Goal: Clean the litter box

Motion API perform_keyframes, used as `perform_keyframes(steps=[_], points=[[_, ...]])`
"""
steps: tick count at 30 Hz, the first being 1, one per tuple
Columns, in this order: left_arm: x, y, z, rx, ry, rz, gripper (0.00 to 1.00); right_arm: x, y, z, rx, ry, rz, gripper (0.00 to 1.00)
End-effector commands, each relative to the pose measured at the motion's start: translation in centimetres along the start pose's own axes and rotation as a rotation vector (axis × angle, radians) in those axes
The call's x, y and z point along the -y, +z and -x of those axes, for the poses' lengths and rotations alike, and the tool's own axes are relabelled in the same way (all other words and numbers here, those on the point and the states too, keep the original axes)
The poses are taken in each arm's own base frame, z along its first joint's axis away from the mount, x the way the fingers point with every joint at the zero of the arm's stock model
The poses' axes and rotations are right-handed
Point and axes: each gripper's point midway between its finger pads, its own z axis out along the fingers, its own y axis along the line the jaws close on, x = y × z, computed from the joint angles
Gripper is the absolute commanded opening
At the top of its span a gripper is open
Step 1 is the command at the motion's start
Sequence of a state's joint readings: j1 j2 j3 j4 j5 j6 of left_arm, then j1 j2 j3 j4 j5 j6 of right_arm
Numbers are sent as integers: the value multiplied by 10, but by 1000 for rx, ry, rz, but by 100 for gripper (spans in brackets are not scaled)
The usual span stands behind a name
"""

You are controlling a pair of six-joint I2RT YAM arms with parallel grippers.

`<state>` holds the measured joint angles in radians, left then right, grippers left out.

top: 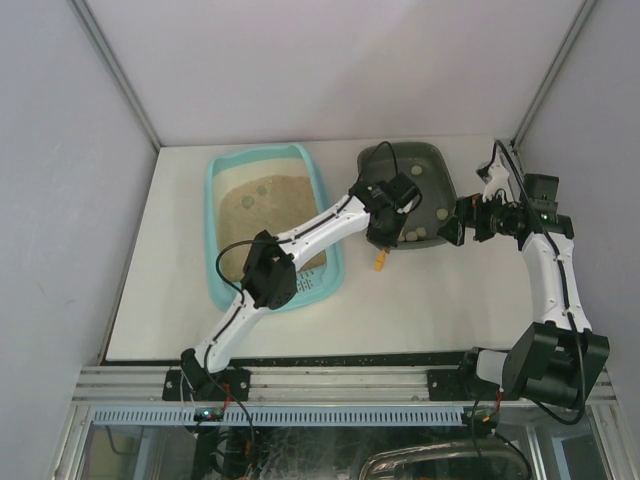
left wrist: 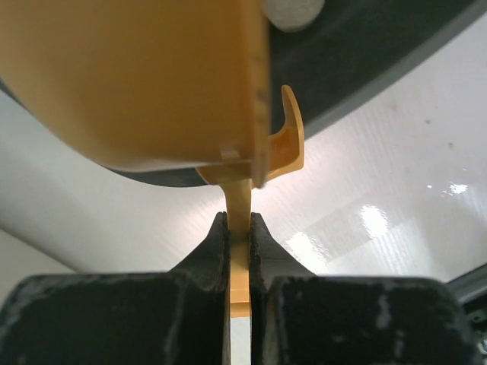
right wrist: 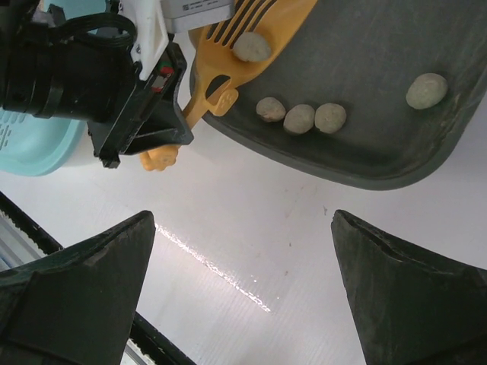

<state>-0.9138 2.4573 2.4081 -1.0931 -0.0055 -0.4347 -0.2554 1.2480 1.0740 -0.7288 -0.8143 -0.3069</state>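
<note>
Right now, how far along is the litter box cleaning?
Done: at least four clumps lie in the dark grey tray. In hand: the left gripper is shut on the yellow scoop, held over that tray with one clump on it. Left: at least two more show in the litter box sand. The right gripper hangs open, empty.

Bright even overhead light, soft shadows, glare patches on table (left wrist: 373, 220) — wrist cams' near fg blurry.

No text, number or brand can be read; the faint marks on the litter box (right wrist: 38, 148) are slots.
</note>
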Motion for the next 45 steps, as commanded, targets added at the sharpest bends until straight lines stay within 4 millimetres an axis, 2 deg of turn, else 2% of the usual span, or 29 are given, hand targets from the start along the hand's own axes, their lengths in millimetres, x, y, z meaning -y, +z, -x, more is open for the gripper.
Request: perform_keyframes(steps=[1,4,7,12,17,24,28,30,32,33,35,36,38,40,41,45], points=[[-20,-27,21,83,38,67,0,-8,1,7,18,-65,6,100],[-25,-32,27,111,49,107,0,-9,1,7,16,-74,7,100],[-42,-47,35,164,132,275,0,-11,0,8,19,-79,10,100],[-59,-54,35,168,224,404,0,-12,2,7,16,-86,19,100],[-56,-49,34,159,297,397,0,-13,5,6,8,-91,19,100],[-48,-50,45,204,330,374,0,-11,5,5,2,-90,17,100],[-45,-61,49,223,320,358,0,-10,6,5,-1,-93,16,100],[-39,-92,57,273,223,278,0,-10,6,4,-2,-92,15,100],[-39,-140,68,338,66,133,0,-12,6,3,-4,-92,25,100],[-44,-165,72,374,-23,52,0,-14,7,3,-5,-93,35,100],[-64,-203,73,422,-195,-86,0,-19,8,2,-8,-92,62,100],[-75,-214,69,419,-278,-157,0,-23,8,2,-12,-94,79,100],[-89,-219,49,321,-410,-303,0,-34,10,2,-21,-97,131,100],[-103,-213,24,211,-525,-355,0,-47,14,3,-40,-109,182,100],[-105,-215,13,192,-560,-360,0,-52,16,3,-50,-116,202,100],[-146,-208,-11,213,-748,-203,0,-71,26,-1,-100,-151,267,100]])
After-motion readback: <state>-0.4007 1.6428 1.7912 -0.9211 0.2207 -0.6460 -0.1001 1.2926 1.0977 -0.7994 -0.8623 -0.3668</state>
